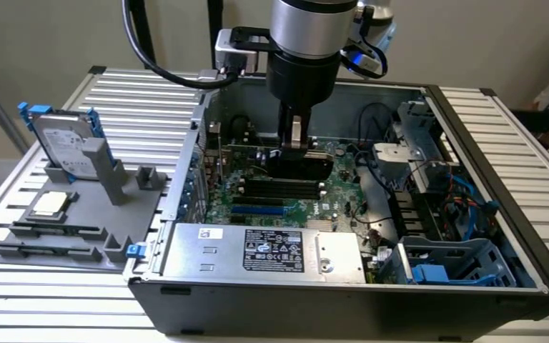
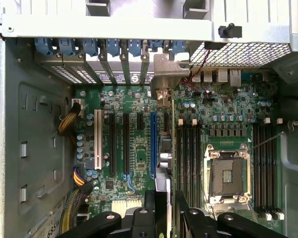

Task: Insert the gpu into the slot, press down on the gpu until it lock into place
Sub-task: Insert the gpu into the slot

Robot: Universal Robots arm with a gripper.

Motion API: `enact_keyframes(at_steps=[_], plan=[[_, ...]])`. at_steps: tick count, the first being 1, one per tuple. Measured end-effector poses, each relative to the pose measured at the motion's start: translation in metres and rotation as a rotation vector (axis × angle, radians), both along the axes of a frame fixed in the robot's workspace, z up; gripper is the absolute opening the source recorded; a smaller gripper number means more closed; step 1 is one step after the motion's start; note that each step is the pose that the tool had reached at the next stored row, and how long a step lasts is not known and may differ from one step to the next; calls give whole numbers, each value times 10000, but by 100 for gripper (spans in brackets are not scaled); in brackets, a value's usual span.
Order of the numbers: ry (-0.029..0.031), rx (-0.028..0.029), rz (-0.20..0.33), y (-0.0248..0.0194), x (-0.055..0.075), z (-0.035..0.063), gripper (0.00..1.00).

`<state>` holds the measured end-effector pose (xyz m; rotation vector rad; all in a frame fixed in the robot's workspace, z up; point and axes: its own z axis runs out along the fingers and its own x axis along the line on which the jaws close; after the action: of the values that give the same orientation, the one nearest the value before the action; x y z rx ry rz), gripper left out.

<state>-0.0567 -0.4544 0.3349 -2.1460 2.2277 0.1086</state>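
Gpu (image 2: 171, 144) hangs on edge above motherboard, not in a slot, bracket end toward rear wall of case (image 1: 351, 314). Insertion not done yet. Latch has not caught, so press-down judged not done.

Pincer (image 1: 296, 153) closed: fingers (image 2: 150, 208) either side of card's top edge, clamping it.

Room: memory slots (image 2: 188, 158) close on one side, empty expansion slots on other. Power supply box (image 1: 265, 250) and drive cage (image 1: 446, 257) well apart. Open air above; case walls ring board.
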Motion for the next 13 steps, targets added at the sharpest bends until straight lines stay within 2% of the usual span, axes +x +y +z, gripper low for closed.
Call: enact_keyframes(at_steps=[13], plan=[[0,0,0,0,0,0,27]])
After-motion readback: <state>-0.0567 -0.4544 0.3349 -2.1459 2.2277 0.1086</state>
